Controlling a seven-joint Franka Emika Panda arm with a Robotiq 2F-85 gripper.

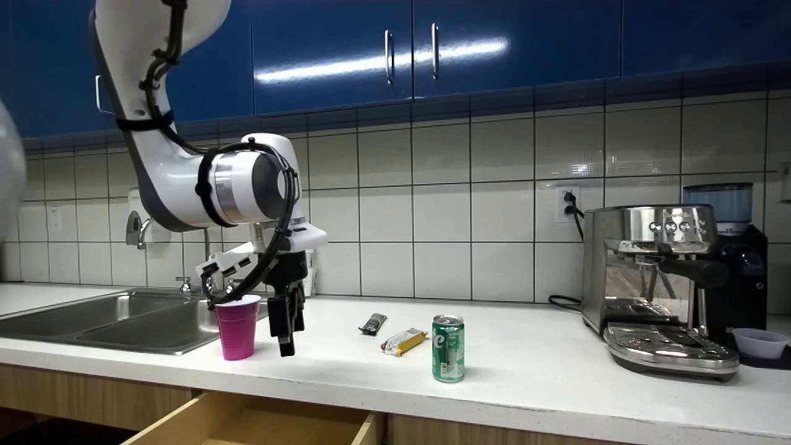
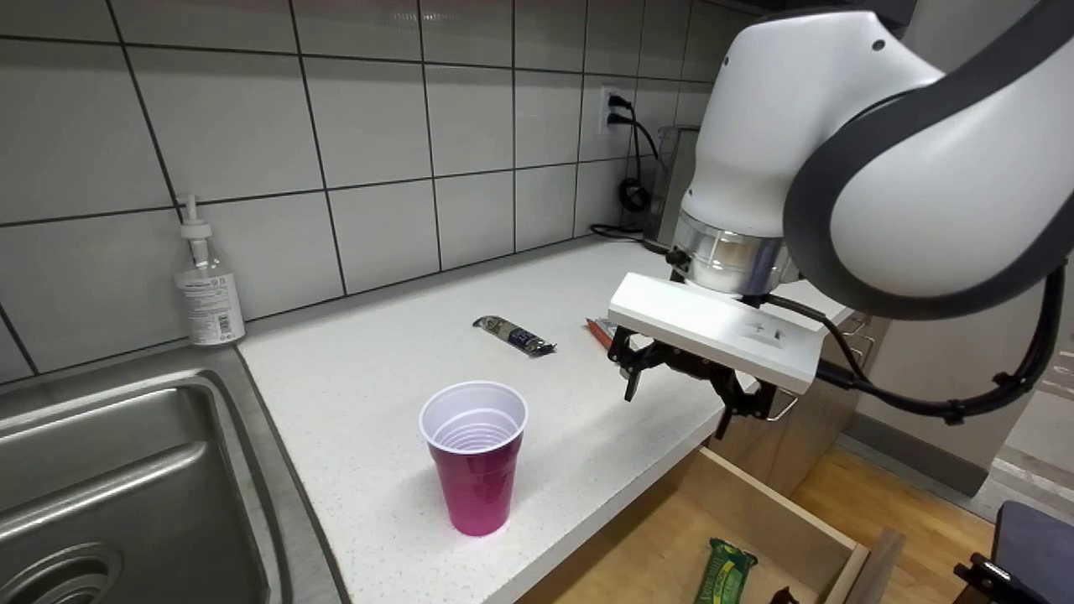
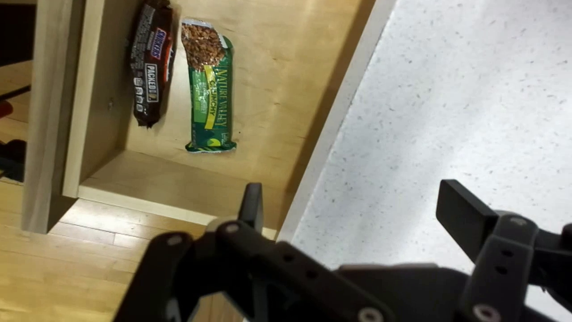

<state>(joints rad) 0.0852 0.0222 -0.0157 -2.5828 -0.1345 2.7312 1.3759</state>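
Observation:
My gripper (image 3: 351,185) is open and empty above the front edge of the white counter (image 3: 424,112). Its fingertips also show in both exterior views (image 1: 290,340) (image 2: 676,417). A pink cup (image 1: 237,330) (image 2: 478,495) stands upright beside the sink. A dark wrapped bar (image 1: 373,324) (image 2: 513,334) and a yellow wrapped bar (image 1: 405,341) lie on the counter. A green can (image 1: 448,352) stands upright; it is hidden in an exterior view behind the arm. The open drawer (image 3: 286,89) holds a green Nature Valley bar (image 3: 208,98) (image 2: 725,574) and a brown Snickers packet (image 3: 153,62).
A steel double sink (image 1: 130,315) (image 2: 193,470) is set into the counter. A soap bottle (image 2: 210,294) stands by the tiled wall. A coffee machine (image 1: 655,290), a grinder (image 1: 741,266) and a small bowl (image 1: 760,343) stand at the counter's far end. Blue cabinets (image 1: 327,55) hang above.

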